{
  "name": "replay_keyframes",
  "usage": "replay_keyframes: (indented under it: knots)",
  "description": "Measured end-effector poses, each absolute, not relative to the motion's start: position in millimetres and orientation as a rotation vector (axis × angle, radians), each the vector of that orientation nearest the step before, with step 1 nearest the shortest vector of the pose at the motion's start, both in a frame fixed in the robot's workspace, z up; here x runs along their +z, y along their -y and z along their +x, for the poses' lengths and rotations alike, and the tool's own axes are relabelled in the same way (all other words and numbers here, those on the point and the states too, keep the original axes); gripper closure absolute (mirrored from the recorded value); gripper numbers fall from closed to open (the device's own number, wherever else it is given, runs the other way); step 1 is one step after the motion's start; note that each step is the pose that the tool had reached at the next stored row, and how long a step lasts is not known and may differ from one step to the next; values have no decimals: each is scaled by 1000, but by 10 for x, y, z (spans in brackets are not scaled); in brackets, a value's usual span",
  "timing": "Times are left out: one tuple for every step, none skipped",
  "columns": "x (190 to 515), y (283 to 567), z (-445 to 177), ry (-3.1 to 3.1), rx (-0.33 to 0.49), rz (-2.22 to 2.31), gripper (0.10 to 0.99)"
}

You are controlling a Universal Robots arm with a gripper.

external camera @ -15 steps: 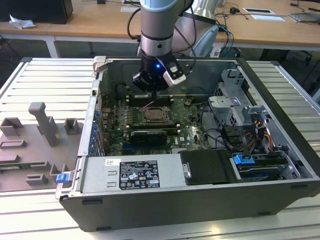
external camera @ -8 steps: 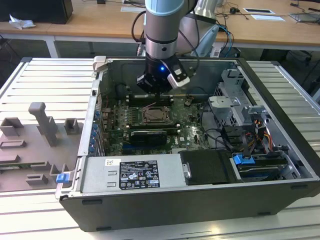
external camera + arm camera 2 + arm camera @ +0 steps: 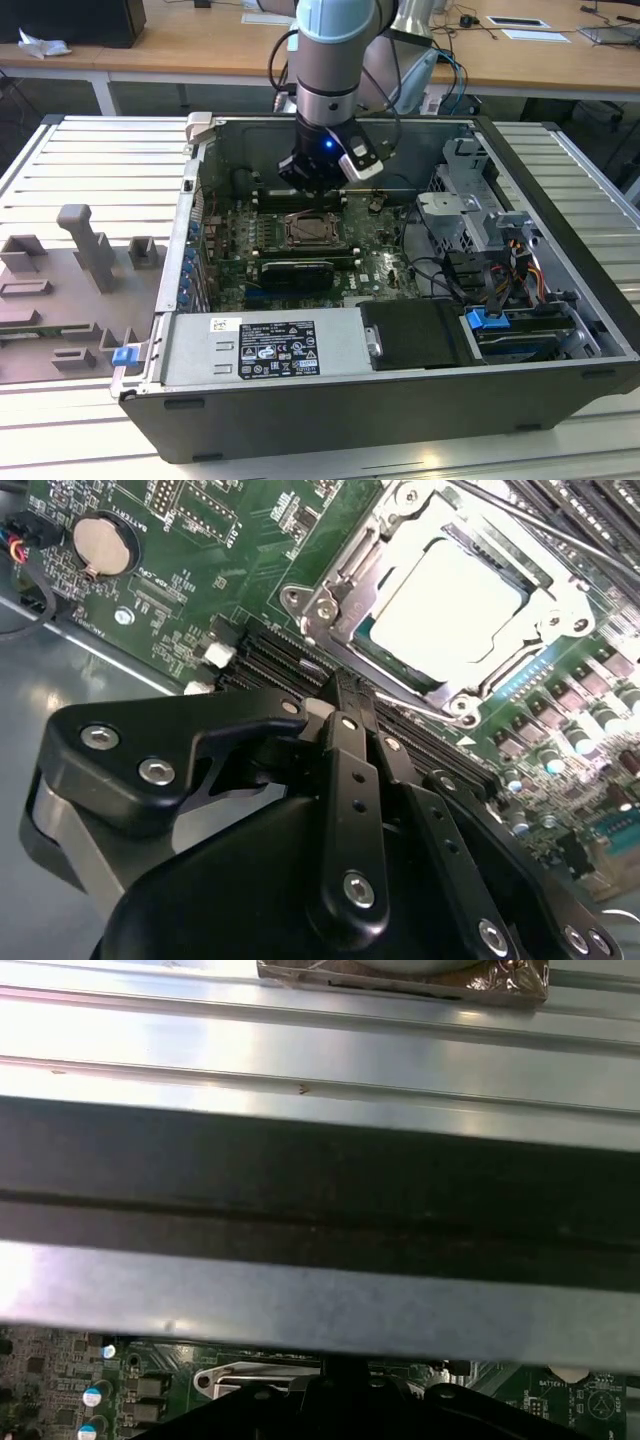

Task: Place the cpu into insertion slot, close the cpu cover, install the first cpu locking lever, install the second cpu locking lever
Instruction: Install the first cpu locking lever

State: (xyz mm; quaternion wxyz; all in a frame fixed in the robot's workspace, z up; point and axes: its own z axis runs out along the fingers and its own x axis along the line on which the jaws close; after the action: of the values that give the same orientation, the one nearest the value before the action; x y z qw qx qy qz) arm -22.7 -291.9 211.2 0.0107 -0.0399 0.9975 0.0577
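Inside the open computer case (image 3: 560, 300), memory slots (image 3: 290, 665) flank the claw (image 3: 345, 705).

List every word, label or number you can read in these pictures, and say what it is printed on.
Nothing can be quoted with confidence.
White label on the power supply: lines of print and marks, too small to read.
Small sticker beside that label: too small to read.
White lettering on the motherboard, near the coin cell, in the second wrist view: blurred.
Board lettering in the first wrist view: blurred.
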Motion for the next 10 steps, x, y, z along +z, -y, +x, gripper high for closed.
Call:
replay_keyframes:
  knots:
    - [2093, 2919, -221, -3112, 180, -125, 980]
    - [2073, 2919, -219, -3112, 180, -124, 980]
    - [2054, 2918, -216, -3112, 180, -125, 980]
    - [2047, 2919, -215, -3112, 180, -124, 980]
    - [2045, 2919, -215, -3113, 180, -124, 980]
    - [2045, 2919, -214, -3113, 179, -125, 980]
    - [2044, 2919, -213, -3113, 179, -124, 980]
    - [2042, 2918, -212, -3113, 178, -124, 980]
    - [2041, 2918, -210, -3113, 172, -125, 980]
    - [2041, 2919, -210, -3113, 170, -125, 980]
